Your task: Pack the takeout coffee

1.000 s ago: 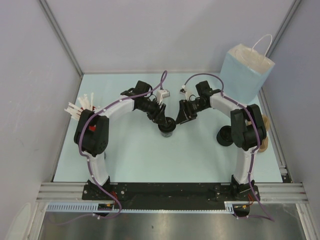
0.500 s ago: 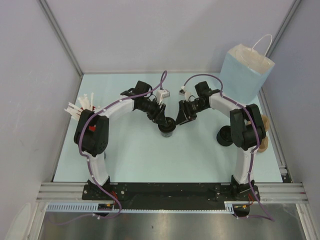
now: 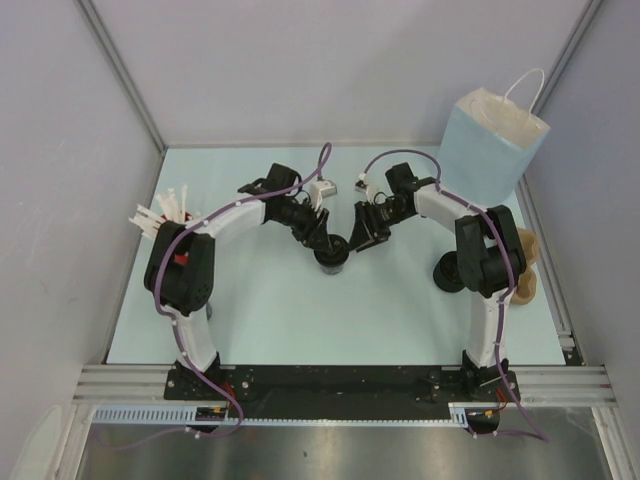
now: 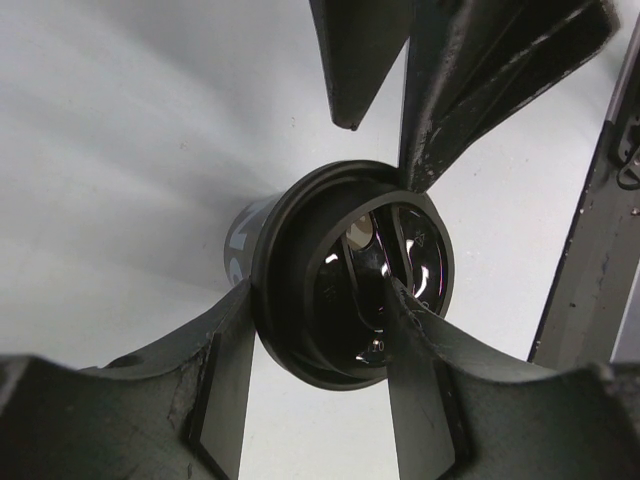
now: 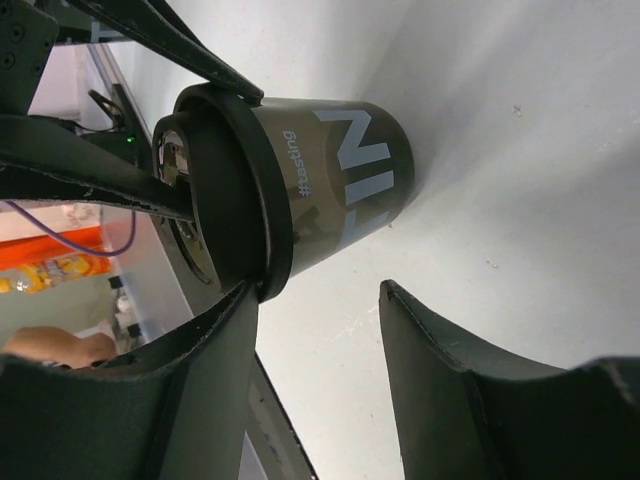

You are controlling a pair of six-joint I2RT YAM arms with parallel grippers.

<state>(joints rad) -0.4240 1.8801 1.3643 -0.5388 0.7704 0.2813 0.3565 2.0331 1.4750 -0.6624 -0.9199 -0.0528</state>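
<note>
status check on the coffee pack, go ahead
Left pincer clamped on takeout coffee lid edge. Right pincer open, one finger touching lid rim. Coffee upright, not bagged. Right arm between it and blue bag.

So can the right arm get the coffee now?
Probably yes. The right claw is right at the coffee, one finger touching its lid rim. The left claw holds the lid too, but not in its way.
</note>
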